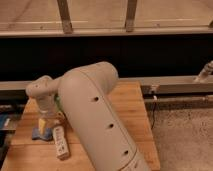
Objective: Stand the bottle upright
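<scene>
Bottle (61,143) flat, pale-labelled, beside gripper (44,123)

Beige rounded arm (87,125), dark holes (95,99); tool (48,115) far-left.

We see bottle (61,142) in lower left of frame: slim, pale cream-white body with dark print. We find it lying on its side on wooden tabletop (131,111), not upright. Long axis runs near-vertical in frame, lower end leaning slightly right. Which end carries cap, we cannot tell. Gripper (45,121) hangs just left of bottle's upper end; contact unclear to us.
</scene>
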{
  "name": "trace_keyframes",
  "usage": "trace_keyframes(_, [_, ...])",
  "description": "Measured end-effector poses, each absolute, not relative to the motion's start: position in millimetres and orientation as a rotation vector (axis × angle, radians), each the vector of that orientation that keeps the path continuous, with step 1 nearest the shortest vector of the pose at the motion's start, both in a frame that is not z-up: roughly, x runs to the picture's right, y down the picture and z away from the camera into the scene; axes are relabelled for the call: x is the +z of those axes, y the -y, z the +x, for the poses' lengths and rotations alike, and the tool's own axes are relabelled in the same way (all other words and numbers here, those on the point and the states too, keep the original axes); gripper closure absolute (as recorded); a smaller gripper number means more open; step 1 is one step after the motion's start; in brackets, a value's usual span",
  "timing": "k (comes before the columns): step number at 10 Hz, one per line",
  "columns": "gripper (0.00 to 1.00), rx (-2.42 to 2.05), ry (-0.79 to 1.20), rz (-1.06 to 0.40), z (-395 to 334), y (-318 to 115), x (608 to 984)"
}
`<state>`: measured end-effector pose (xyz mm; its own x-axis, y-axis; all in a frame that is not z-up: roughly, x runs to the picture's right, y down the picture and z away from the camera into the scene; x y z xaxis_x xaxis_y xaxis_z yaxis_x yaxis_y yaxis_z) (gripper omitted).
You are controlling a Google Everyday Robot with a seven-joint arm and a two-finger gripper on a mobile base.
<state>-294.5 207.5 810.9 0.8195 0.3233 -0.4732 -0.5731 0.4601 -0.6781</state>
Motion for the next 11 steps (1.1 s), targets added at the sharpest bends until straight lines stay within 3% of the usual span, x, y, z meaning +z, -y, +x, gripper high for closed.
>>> trace_keyframes(1, [0.27, 0.563, -0.301, -0.942, -292.7, -208.0, 811.4])
trace_keyframes(6, [0.80, 0.552, -0.312, -0.935, -295.3, -209.2, 811.3])
trace_keyframes(8, [0.96, 0.550, -0.307, -0.931, -298.0, -207.4, 810.3])
trace_keyframes(11, [1.00, 0.544, -0.297, -0.926, -301.9, -205.4, 809.0])
